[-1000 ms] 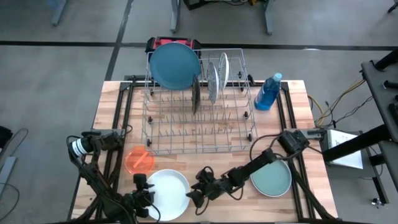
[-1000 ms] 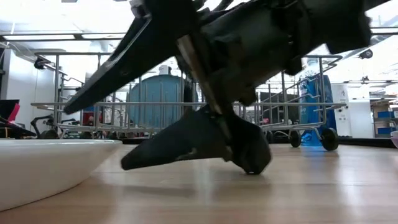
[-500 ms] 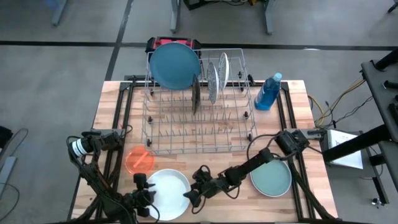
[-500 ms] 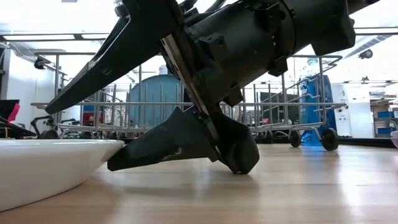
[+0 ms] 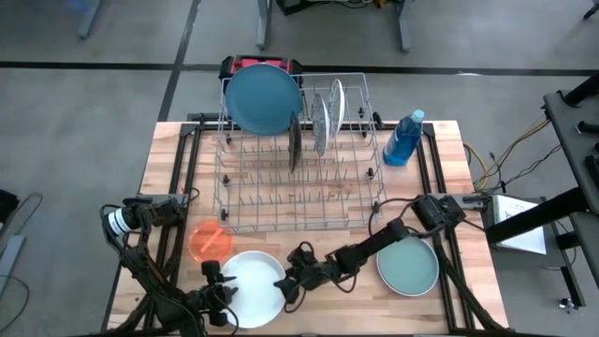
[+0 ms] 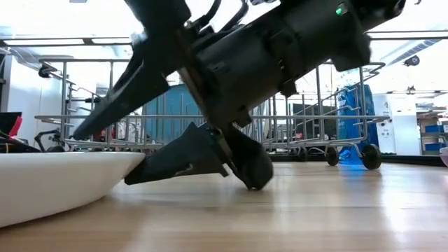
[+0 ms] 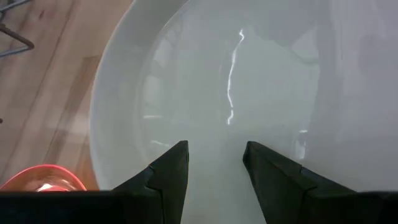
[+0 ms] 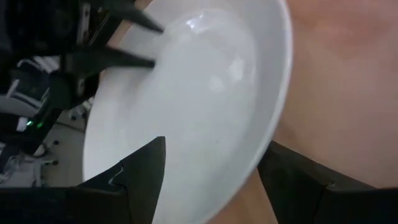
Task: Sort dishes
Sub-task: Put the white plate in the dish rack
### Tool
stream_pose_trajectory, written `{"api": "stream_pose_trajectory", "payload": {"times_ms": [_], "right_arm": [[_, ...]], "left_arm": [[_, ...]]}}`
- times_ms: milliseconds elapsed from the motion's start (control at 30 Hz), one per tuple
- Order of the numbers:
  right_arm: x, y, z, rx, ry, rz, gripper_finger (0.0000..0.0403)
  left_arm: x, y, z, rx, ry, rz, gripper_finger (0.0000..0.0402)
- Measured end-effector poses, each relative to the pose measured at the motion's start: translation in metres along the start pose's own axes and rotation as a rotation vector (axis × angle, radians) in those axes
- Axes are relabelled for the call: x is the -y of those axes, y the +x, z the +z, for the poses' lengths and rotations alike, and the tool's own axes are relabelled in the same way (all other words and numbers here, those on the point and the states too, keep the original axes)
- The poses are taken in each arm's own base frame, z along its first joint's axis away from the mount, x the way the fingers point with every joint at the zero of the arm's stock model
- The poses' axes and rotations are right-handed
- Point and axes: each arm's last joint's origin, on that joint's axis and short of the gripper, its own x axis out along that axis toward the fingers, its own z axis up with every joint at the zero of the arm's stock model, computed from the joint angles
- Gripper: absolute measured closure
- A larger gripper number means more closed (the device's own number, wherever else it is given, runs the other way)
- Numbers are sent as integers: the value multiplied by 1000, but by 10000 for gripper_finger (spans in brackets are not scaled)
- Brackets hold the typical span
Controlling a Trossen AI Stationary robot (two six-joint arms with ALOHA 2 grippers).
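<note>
Wooden table (image 5: 440,159): white plate (image 5: 251,290) between right fingers (image 6: 175,157) (spread).

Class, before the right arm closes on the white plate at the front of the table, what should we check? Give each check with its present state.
1. Right pincer open at the round white plate: ok.
2. One finger above the rim, one below: ok, low view.
3. Left pincer clear of that plate: not ok, it hovers open over its other edge.
4. Free slots in the wire dish rack: ok.
5. Small translucent orange plate apart from the white one: ok, a strip of wood lies between them.
</note>
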Motion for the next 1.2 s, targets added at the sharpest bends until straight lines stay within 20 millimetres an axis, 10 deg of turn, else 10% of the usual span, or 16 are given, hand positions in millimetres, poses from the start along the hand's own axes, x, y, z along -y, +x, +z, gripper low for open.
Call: {"api": "stream_pose_trajectory", "payload": {"times_ms": [333, 667, 1200], "right_arm": [[13, 21, 4, 54, -72, -76, 235], [8, 25, 14, 103, -158, -136, 385], [0, 15, 16, 123, -366, -191, 391]], "left_arm": [[1, 2, 2, 47, -58, 7, 245], [4, 1, 6, 109, -131, -5, 245], [-6, -43, 46, 83, -2, 163, 245]]}}
